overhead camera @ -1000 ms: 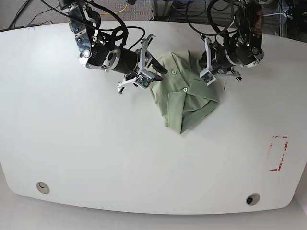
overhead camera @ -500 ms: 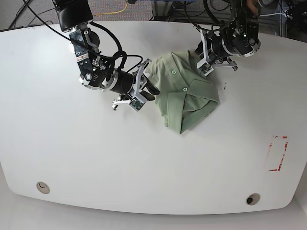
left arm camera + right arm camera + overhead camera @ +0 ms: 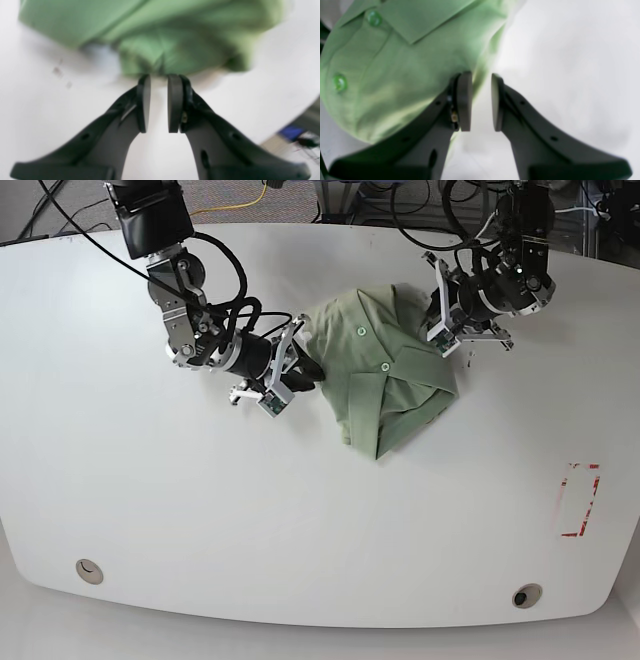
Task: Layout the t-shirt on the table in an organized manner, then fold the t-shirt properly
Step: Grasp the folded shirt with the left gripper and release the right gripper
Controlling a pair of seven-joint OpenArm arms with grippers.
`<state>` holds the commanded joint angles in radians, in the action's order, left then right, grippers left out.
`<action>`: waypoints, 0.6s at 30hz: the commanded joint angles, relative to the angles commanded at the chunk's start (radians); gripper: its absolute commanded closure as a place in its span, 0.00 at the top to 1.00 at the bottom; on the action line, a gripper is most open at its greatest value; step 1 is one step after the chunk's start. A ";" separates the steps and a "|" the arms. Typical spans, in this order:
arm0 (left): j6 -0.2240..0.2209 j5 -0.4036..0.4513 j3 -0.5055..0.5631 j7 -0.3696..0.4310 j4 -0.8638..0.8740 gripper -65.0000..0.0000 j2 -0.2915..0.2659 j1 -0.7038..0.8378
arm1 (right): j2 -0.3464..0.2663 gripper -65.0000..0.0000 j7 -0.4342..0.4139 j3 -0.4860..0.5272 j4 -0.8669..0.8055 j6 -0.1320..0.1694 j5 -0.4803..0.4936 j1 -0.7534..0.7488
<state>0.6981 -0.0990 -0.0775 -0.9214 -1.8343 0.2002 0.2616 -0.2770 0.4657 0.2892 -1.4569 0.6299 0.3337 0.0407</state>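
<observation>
Now over the white bench [image 3: 150, 510]: shirt [image 3: 385, 385] bunched in a folded heap near the far edge, nowhere near laid out. Flanked by both arms, likely to tug opposite edges apart. Left claw [image 3: 159, 103] narrowly parted, nosing at a hanging fold, gripping nothing. Right claw [image 3: 481, 102] narrowly parted too, one finger against the shirt's edge by the green buttons [image 3: 340, 82].

A robot lab is shown: two black robot arms [image 3: 190, 300] are mounted at a big shiny white worktop [image 3: 200, 510], and black and yellow cables [image 3: 255, 195] are seen behind it.
</observation>
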 joint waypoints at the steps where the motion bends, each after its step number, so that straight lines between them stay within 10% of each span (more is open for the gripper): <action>1: 0.000 0.005 -0.012 0.002 0.017 0.16 0.000 -0.008 | 0.002 0.19 0.000 0.000 -0.005 0.000 -0.011 -0.008; 18: 0.000 0.006 -0.043 0.009 0.166 0.16 -0.002 -0.101 | 0.115 0.19 0.034 0.005 -0.192 0.000 -0.152 -0.203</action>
<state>0.6981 -0.0928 -0.1204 -0.9122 -1.6686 0.1987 0.1603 -0.1619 0.4994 0.2938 -1.6487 0.6299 0.1818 -0.1619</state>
